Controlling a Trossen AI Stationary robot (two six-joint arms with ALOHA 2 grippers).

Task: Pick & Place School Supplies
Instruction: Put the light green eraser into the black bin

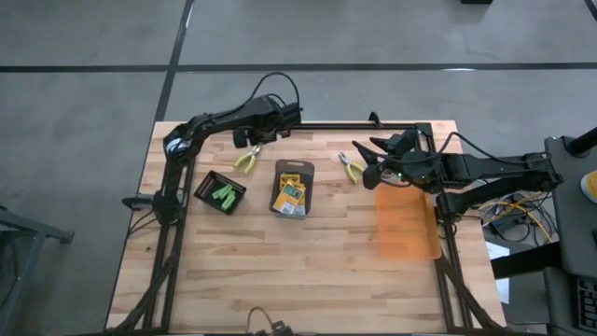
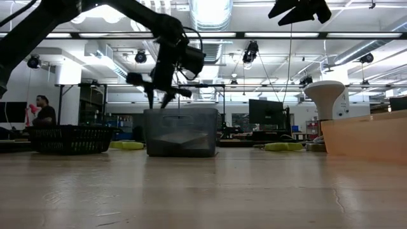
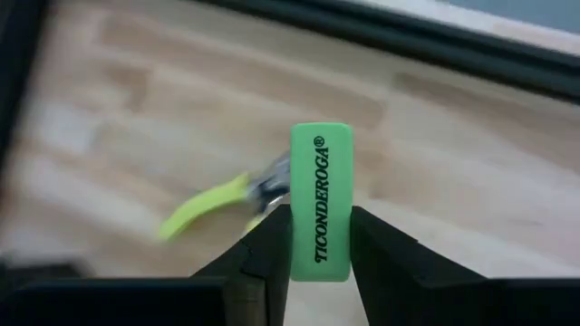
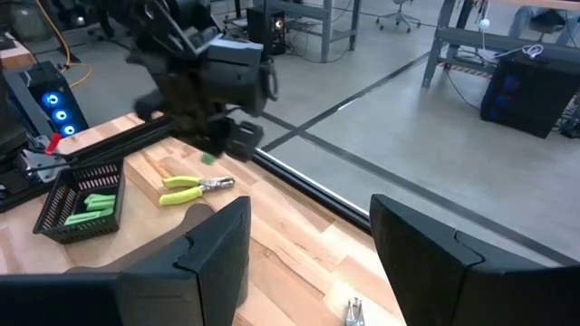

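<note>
My left gripper (image 3: 322, 217) hangs above the far left of the table (image 1: 280, 271), shut on a short bright-green stick (image 3: 322, 172) printed TICONDEROGA. Below it, pliers with yellow-green handles (image 1: 245, 161) lie flat on the wood. More green sticks lie in a small black basket (image 1: 221, 193). Yellow-and-green crayon boxes (image 1: 291, 193) lie in the dark grey tray (image 1: 295, 167). A second pair of pliers (image 1: 353, 168) lies beside my right gripper (image 1: 368, 163), which waits open and raised at the far right, touching nothing. My left gripper pinches the green stick between its two fingers by its two long sides, at the lower half (image 3: 322, 240). The fingers slant steeply down from above and lie across the stick. The stick's printed end sticks out past the fingertips, lifted clear of the table.
An orange translucent bin (image 1: 406, 224) stands at the right edge. A black rail (image 1: 354, 125) runs along the far edge. Bare wood fills the table's near half. In the low view a person (image 2: 41, 111) shows in the room far beyond.
</note>
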